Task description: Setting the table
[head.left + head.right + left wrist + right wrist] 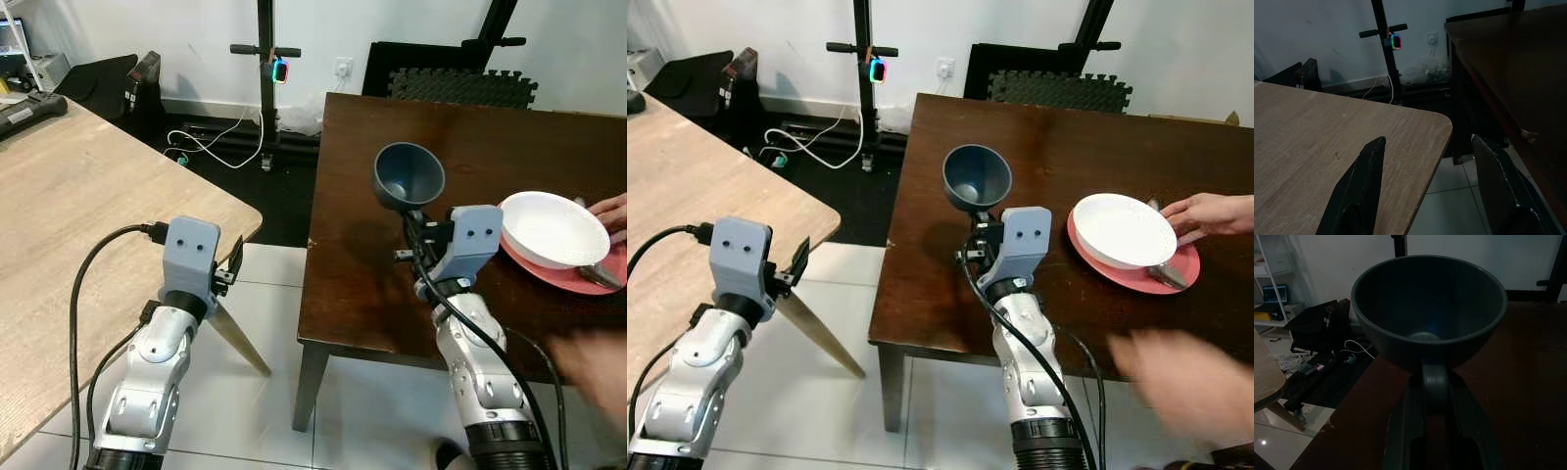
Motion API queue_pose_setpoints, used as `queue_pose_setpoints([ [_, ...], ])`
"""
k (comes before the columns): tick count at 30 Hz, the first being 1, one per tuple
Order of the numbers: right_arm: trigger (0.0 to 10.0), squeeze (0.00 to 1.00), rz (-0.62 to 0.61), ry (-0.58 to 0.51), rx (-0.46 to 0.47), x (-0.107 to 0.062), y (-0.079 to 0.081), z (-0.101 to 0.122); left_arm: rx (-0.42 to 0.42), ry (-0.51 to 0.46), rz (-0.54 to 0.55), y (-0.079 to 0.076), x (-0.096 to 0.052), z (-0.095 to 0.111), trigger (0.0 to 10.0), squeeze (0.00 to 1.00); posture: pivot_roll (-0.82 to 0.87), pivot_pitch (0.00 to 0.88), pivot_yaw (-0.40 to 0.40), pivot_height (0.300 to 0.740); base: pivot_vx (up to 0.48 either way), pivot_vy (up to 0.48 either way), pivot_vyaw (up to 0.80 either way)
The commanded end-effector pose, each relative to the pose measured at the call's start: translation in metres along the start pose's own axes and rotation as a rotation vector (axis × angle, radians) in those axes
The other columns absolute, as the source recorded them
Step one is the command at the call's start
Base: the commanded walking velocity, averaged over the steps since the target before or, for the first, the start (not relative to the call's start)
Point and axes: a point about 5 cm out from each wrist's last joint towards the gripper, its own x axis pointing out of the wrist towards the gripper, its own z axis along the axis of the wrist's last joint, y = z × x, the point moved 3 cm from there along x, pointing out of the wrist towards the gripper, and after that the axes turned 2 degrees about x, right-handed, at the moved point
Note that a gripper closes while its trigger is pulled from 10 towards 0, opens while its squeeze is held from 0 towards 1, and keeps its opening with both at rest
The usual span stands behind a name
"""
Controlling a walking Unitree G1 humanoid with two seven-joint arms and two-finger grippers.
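The right gripper point(416, 217) reaches over the dark table point(353, 284), fingers squeezing a blue bowl point(409, 175) tipped up. The left gripper point(231, 266) hangs beside the light table point(69, 206), fingers spread wide, holding nothing.

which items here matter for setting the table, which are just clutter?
In play: dark blue cup held by its handle in the right hand, white bowl on the red plate, utensil on that plate, dark table.

Clutter: black stand, white cable, foam mats, light wooden table.
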Motion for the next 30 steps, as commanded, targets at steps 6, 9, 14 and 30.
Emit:
queue_pose_setpoints([
  [6, 10.0, 0.0, -0.002, -0.004, -0.003, -0.0009, -0.0009, -0.0006, -0.007, 0.012, -0.003, -0.0018, -0.0006, -0.0043, 10.0, 0.0, 0.05, 0.079, 0.056, 0.74, 0.0, 0.0, 0.0],
  [9, 10.0, 0.0, -0.003, -0.005, -0.004, -0.0008, -0.0009, -0.0004, -0.008, 0.011, -0.002, -0.0019, -0.0006, -0.0042, 10.0, 0.0, 0.05, 0.08, 0.055, 0.74, 0.0, 0.0, 0.0],
  [14, 10.0, 0.0, -0.003, -0.005, -0.004, -0.0009, -0.001, -0.0003, -0.009, 0.01, -0.002, -0.0021, -0.0007, -0.0042, 10.0, 0.0, 0.05, 0.08, 0.056, 0.74, 0.0, 0.0, 0.0],
  [30, 10.0, 0.0, -0.007, -0.007, -0.004, -0.0009, -0.0017, 0.0001, -0.006, 0.012, -0.003, -0.0016, -0.0003, -0.0044, 10.0, 0.0, 0.05, 0.082, 0.06, 0.74, 0.0, 0.0, 0.0],
])
